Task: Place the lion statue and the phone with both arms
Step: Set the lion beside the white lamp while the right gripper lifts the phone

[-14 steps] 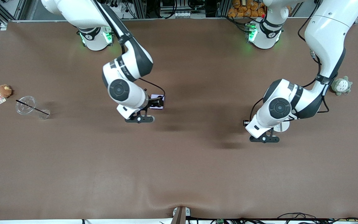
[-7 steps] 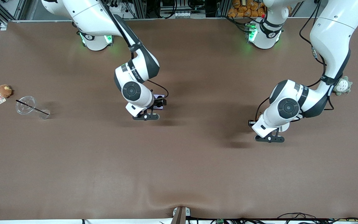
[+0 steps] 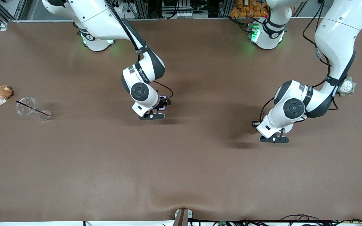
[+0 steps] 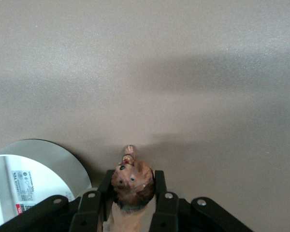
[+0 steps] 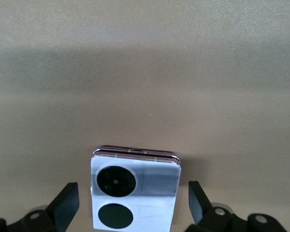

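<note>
- Front view gives you the brown table point(image 3: 181, 163) with both arms reaching out from their bases.
- Your right gripper point(image 3: 160, 107) is low over the middle of the table, toward the right arm's end. In the right wrist view the phone point(image 5: 134, 190) lies flat between its fingers point(image 5: 65, 205), which stand wide apart, each clear of the phone's edges. In the front view only a sliver of the phone point(image 3: 163, 107) peeks out beside the wrist.
- Your left gripper point(image 3: 274, 134) is toward the left arm's end. In the left wrist view its fingers point(image 4: 160, 186) are closed narrowly on the lion statue point(image 4: 130, 183), head pointing out from the jaws.
- Just beside the left gripper you see a round white disc point(image 4: 34, 179) with a printed label.
- At the right arm's end sit a brown plush point(image 3: 4, 91) and a clear cup point(image 3: 31, 108) lying on its side.
- A grey-green plush point(image 3: 346, 87) rests near the left arm's elbow.
</note>
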{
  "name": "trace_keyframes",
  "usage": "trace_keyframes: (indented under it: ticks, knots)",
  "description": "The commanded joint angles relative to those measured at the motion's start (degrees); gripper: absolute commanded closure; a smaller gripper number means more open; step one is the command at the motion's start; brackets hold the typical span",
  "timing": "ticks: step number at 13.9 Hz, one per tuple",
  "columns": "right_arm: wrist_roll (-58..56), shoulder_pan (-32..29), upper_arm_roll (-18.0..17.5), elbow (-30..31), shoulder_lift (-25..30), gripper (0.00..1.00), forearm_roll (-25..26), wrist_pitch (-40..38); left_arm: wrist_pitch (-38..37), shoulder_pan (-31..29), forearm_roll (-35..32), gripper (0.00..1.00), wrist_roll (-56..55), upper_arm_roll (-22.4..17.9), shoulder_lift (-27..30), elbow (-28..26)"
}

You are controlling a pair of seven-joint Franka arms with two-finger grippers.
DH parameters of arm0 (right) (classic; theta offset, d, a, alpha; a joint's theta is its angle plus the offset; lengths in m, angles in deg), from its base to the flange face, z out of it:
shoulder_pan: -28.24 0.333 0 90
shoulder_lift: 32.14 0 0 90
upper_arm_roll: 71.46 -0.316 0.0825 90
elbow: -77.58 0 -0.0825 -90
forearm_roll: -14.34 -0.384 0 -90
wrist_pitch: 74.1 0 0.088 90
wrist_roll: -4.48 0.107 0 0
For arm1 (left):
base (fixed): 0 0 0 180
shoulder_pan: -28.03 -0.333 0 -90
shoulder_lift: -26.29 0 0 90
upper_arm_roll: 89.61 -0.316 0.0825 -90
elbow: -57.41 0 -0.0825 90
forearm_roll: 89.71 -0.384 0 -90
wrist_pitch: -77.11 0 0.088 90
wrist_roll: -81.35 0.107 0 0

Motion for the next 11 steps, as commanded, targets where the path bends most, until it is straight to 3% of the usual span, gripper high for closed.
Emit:
trace_keyframes:
  ticks: [1, 5, 6, 7, 8, 9, 11]
  knots:
    - [0.3, 1.1, 0.6, 1.1, 0.3, 0.00, 0.4, 0.8, 1.0, -0.9, -1.0, 1.00, 0.5, 0.6, 1.4, -1.6]
    - [0.7, 2.0, 0.6, 1.2, -0.3, 0.00, 0.4, 1.0, 1.0, -0.9, -1.8, 0.99, 0.6, 0.6, 1.1, -1.5]
    - [0.7, 2.3, 0.7, 1.1, -0.5, 0.00, 0.5, 1.1, 1.0, -0.9, -1.8, 0.71, 0.6, 0.6, 1.1, -1.5]
    - [0.7, 2.3, 0.7, 1.1, -0.7, 0.00, 0.5, 1.3, 1.0, -0.9, -1.8, 0.29, 0.6, 0.5, 1.1, -1.5]
    - [0.7, 2.3, 0.7, 1.2, -0.8, 0.00, 0.6, 2.0, 1.0, -0.9, -1.8, 0.10, 0.5, 0.6, 1.3, -1.4]
    - [0.7, 2.4, 0.7, 1.2, -1.0, 0.00, 0.6, 2.4, 0.9, -0.9, -1.8, 0.00, 0.4, 0.6, 1.5, -1.4]
    - [0.7, 2.8, 0.7, 1.2, -1.6, 0.00, 0.7, 3.2, 0.4, -0.9, -1.8, 0.00, 0.2, 0.7, 2.6, -1.1]
